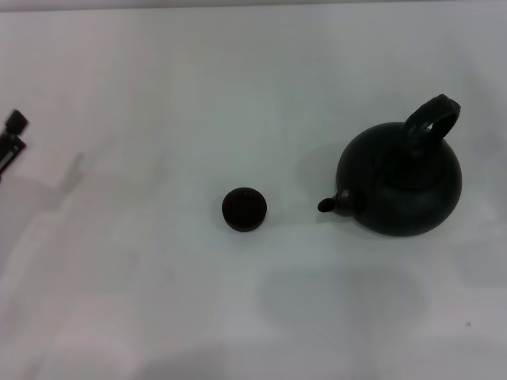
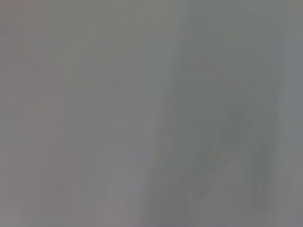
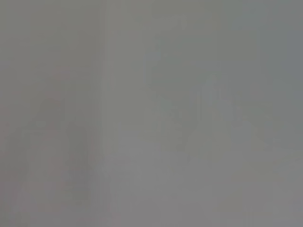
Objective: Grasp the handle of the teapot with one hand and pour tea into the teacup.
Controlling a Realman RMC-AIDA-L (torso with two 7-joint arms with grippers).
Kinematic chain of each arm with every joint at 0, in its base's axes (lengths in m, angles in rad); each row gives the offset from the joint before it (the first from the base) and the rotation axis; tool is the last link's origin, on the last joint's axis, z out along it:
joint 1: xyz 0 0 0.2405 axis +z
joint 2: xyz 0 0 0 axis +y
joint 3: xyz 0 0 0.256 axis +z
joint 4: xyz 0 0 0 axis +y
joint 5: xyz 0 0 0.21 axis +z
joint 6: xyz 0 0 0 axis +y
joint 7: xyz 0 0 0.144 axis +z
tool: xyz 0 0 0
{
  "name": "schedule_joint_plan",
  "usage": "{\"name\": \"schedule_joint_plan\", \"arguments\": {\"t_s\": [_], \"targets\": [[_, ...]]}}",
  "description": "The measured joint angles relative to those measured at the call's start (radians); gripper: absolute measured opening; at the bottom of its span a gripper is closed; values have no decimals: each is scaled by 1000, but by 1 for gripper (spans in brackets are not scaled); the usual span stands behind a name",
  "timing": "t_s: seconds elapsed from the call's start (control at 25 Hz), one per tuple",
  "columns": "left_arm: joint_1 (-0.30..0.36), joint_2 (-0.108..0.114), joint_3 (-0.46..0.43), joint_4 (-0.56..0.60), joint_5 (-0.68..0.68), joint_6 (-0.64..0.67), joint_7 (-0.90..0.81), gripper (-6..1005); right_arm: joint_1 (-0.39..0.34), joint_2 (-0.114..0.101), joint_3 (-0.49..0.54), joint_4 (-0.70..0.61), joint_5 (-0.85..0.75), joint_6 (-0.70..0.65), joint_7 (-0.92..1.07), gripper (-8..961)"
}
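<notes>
A wide white bench (image 1: 158, 301) fills the head view, and on it, over on the robot's right, sits the teapot (image 1: 400, 186), round and matte black, upright on its base. Its handle (image 1: 432, 119) arches up over the far side of the body, a thick dark loop with nothing touching it. The short spout (image 1: 333, 203) pokes out toward the middle of the bench, aimed at the teacup (image 1: 244, 209).

That teacup is a small dark round thing (far smaller than the pot), standing near the centre of the bench, close to the spout tip but clearly apart from it. Whether it holds any liquid cannot be made out from above.

At the far left edge of the head view, a sliver of the left gripper (image 1: 12, 136) peeks in, well apart from both cup and pot; its jaws are open. The right gripper does not appear in the head view, so its jaws cannot be judged. Both wrist views show only a blank grey surface.
</notes>
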Motion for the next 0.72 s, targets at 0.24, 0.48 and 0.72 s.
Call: {"name": "schedule_joint_plan", "arguments": {"t_s": [0.24,0.48,0.72], "targets": [[-16,-8,-154,-23,-1,0,47,861,-6,28,147,10,-3,14,-61,874],[-38,-9,-299,-62,-2,0,88,861,-4,37,202,49,3,72,-97,874],[-50,-6,-336,-55,0,5,93,862,19,46,233,89,3,69,-163,874]]}}
